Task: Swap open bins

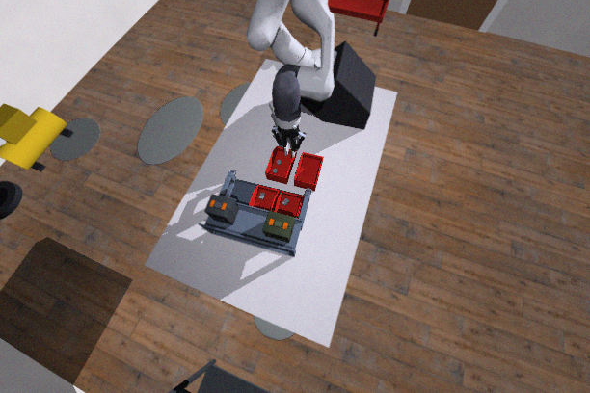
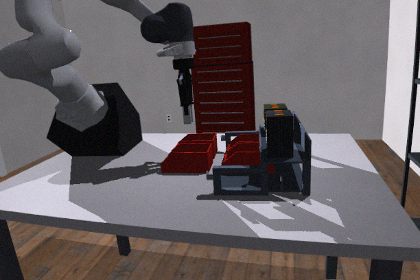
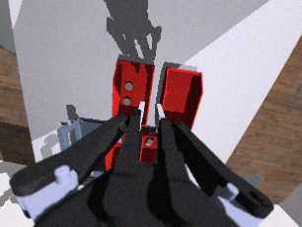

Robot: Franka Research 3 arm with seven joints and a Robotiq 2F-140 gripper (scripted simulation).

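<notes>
Place: we judged it a workshop | Evidence: we saw a red drawer cabinet [image 2: 223, 74], parts shelf [image 2: 271, 167], wooden floor [image 1: 458, 191].

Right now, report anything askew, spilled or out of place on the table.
Nothing stands out. The filled bin and the empty bin stand level, side by side on the table. On the shelf, two bins sit straight; its vacant place is expected. The end effector hovers, holding nothing.
</notes>
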